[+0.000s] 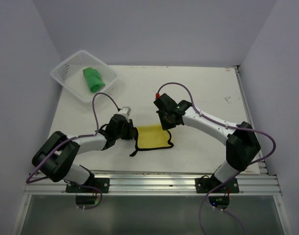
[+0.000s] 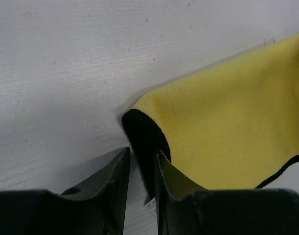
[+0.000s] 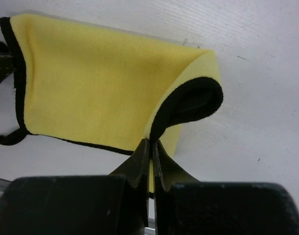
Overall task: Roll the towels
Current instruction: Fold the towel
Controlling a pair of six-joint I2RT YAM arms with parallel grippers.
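I see the yellow towel [image 1: 151, 136] lying on the table [image 1: 213, 98], near the middle, between the two claws. The right gripper [image 3: 151, 144] is pinched together on the towel's right edge and holds it up, so the edge curls and shows its black reverse. The left gripper [image 2: 142, 154] sits at the towel's left corner, jaws a little apart with the black fold between them; I cannot tell whether they grip it. The green towel [image 1: 93, 78] lies bunched in the basket [image 1: 66, 68], far left.
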